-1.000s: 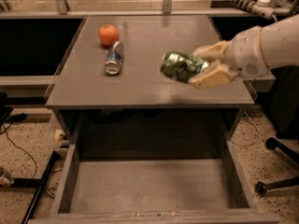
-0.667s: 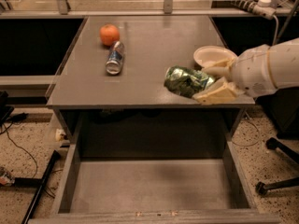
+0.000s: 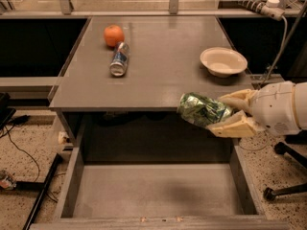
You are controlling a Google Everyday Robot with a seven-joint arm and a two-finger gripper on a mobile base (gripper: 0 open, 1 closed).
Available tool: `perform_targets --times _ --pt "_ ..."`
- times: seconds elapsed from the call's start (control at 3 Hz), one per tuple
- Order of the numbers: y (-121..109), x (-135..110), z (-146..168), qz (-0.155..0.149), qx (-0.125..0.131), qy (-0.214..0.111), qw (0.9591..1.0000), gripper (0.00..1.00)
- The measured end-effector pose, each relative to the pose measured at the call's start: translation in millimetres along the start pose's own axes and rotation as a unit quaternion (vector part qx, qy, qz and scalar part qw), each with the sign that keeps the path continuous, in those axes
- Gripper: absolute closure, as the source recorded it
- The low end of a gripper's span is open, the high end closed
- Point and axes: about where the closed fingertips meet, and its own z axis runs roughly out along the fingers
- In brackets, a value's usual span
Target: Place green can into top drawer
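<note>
The green can (image 3: 201, 109) is shiny and crinkled, held on its side in my gripper (image 3: 229, 113). The cream fingers (image 3: 235, 126) are shut on its right end. The can hangs in the air just past the table's front edge, above the right rear part of the top drawer (image 3: 158, 190). The drawer is pulled out, wide and grey, with a bare flat bottom. My white arm (image 3: 283, 109) comes in from the right.
On the grey table (image 3: 163, 66) lie a slim silver-and-blue can (image 3: 119, 59), an orange (image 3: 113, 35) behind it, and a cream bowl (image 3: 223, 61) at the right. A chair base (image 3: 283, 190) stands on the floor at right; cables lie at left.
The gripper has carried the green can forward and down, from over the table's right side to past the front edge, above the open drawer. The bowl behind it now shows fully.
</note>
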Motion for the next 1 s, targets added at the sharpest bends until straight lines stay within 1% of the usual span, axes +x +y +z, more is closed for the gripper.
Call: perform_targets --times 0.33,0.67,1.0 --pt "25.7 13.9 9.7 -0.001 -0.013 0.004 0.9999 1.00" --pt "49.8 47.0 30.2 0.014 -0.017 0.016 0.9996 1.00" --pt "57.0 77.7 57.7 0.022 -0.005 0.023 0.9995 1.00"
